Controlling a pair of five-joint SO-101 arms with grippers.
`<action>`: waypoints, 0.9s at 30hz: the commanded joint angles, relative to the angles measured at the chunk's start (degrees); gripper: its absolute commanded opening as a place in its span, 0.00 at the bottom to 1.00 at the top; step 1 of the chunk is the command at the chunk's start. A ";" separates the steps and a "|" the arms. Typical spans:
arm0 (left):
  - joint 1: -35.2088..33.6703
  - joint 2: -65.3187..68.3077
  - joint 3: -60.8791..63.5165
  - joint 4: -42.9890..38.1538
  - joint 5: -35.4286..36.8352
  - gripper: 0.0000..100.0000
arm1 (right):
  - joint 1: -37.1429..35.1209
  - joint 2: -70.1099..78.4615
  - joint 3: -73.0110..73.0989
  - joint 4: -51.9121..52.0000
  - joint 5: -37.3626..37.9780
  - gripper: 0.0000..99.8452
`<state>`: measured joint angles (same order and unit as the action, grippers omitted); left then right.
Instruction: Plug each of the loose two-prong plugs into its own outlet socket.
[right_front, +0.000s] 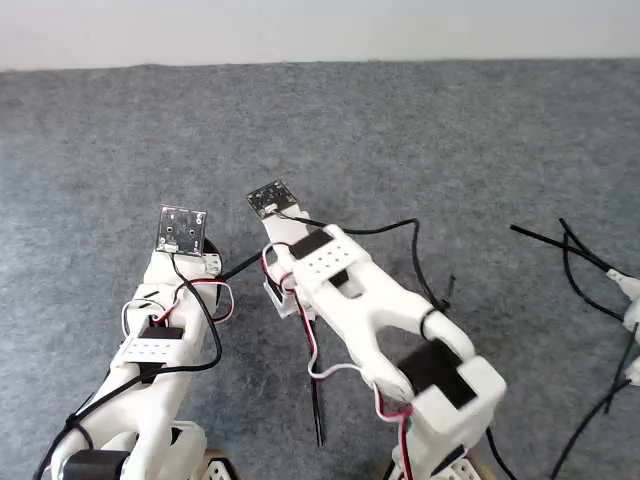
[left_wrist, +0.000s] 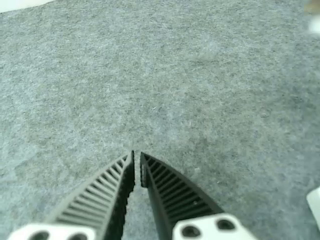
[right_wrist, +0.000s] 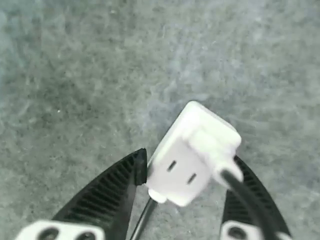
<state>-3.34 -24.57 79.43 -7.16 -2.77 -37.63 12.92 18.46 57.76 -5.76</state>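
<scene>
Left arm (right_front: 150, 385): stretched forward, wrist pitched down behind its claw.
Left claw (left_wrist: 137, 159): ribbed fingers (left_wrist: 107, 192) lay together, with only a thin slit between the tips and nothing inside.
Right arm (right_front: 385, 305): stretched forward and slanted toward the left arm, its wrist close beside the left wrist.
Right claw (right_wrist: 190, 167): fingers (right_wrist: 112, 192) stood apart, on either side of a white socket block (right_wrist: 175, 155) between them.

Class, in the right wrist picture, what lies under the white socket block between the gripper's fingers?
The grey felt mat shows around the white socket block, and a thin black cable emerges from beneath it. The patch directly underneath is covered by the block.
</scene>
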 joint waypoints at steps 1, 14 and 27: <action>-0.09 -1.32 -0.22 -1.41 0.18 0.02 | -0.13 3.12 -6.86 3.74 -0.44 0.19; -0.18 -1.32 -0.22 -1.49 0.18 0.02 | 14.20 -7.34 -7.38 12.70 -0.09 0.01; -0.18 -1.32 -0.57 -1.49 0.53 0.02 | 62.46 -25.71 -5.63 17.98 16.70 0.01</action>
<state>-3.34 -24.57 79.43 -7.16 -2.77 12.22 -9.85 13.19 75.78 6.81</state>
